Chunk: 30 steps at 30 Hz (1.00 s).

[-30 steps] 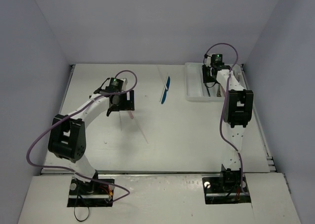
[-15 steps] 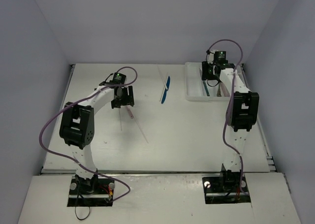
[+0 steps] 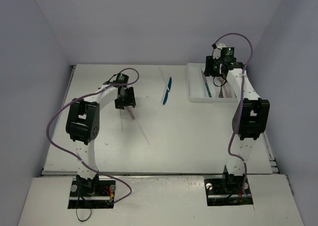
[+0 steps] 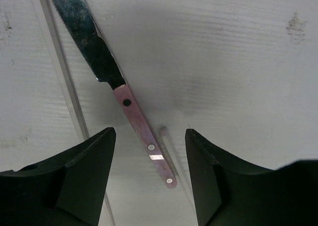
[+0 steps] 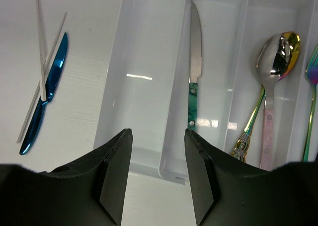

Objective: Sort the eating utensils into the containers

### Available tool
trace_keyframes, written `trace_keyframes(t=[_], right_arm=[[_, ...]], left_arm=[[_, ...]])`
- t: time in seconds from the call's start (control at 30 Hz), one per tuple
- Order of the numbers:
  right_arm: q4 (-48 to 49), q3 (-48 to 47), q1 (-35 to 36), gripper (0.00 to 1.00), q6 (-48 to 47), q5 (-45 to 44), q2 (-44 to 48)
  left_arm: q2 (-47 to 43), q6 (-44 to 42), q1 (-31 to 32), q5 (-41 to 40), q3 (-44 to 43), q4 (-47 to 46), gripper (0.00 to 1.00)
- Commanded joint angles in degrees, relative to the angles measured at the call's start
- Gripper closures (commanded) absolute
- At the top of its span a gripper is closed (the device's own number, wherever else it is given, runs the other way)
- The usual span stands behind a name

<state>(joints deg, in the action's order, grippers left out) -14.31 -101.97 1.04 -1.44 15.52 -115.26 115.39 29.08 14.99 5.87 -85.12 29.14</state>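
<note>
The left gripper (image 4: 150, 136) is holding its jaws open astride the pink-handled knife (image 4: 94, 47), well apart from the tray (image 5: 144, 62) — probably aligning to pinch it. The right gripper (image 5: 158, 136) is hovering parted and empty over the tray — a green-handled knife (image 5: 195, 52) is lying inside.

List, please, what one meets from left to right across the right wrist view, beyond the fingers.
blue knife → left compartment of the white tray → green-handled knife → iridescent spoon → teal utensil, cut off at the right edge. The pale sticks cross the blue knife, so they are left out.
</note>
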Motion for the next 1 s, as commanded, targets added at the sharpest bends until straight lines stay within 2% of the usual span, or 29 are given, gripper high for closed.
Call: trace_keyframes(t=[0.0, 0.13, 0.23, 0.33, 0.37, 0.43, 0.57, 0.63, 0.8, 0.9, 0.97], right_arm=[[1.75, 1.14, -0.42, 0.56, 1.26, 1.95, 4.51], [1.75, 1.99, -0.43, 0.56, 1.35, 2.25, 5.42], [1.71, 2.67, -0.46, 0.56, 1.35, 2.85, 5.94], [1.66, 3.01, -0.42, 0.56, 2.57, 3.65, 6.36], [1.66, 3.11, -0.42, 0.56, 2.61, 3.94, 6.37], [1.66, 3.39, -0.42, 0.56, 3.46, 4.97, 6.57], [1.66, 3.98, -0.27, 0.45, 4.95, 6.68, 7.16], [1.66, 4.29, -0.09, 0.37, 5.89, 8.29, 8.02], [1.67, 4.29, 0.98, 0.26, 9.16, 11.98, 9.61], [1.81, 3.71, 2.40, 0.09, 11.30, 15.57, 10.74], [1.83, 3.22, 4.00, 0.05, 12.44, 17.71, 11.14]], left_arm=[[0.24, 1.00, -0.92, -0.92, -3.72, -0.10, 0.47], [1.63, 0.53, -0.94, -1.55, -4.55, 0.30, 0.54], [2.71, 0.69, -1.62, -0.38, -5.18, 0.27, 0.63], [3.35, 0.45, -2.07, 0.81, -6.30, 0.39, 0.76], [3.35, 0.43, -2.08, 0.83, -6.67, 0.40, 0.76], [3.44, -0.45, -2.36, 1.34, -7.88, 0.51, 0.83], [3.44, -2.72, -2.77, 0.99, -9.98, 1.71, 0.90], [1.88, -3.97, -2.85, 0.99, -10.69, 1.94, 0.97], [-4.01, -7.18, -2.78, 2.43, -11.23, 1.34, 1.00], [-10.79, -7.98, -2.95, 6.08, -9.13, -2.24, 1.00], [-14.71, -7.43, -2.88, 7.96, -7.08, -4.74, 1.00]])
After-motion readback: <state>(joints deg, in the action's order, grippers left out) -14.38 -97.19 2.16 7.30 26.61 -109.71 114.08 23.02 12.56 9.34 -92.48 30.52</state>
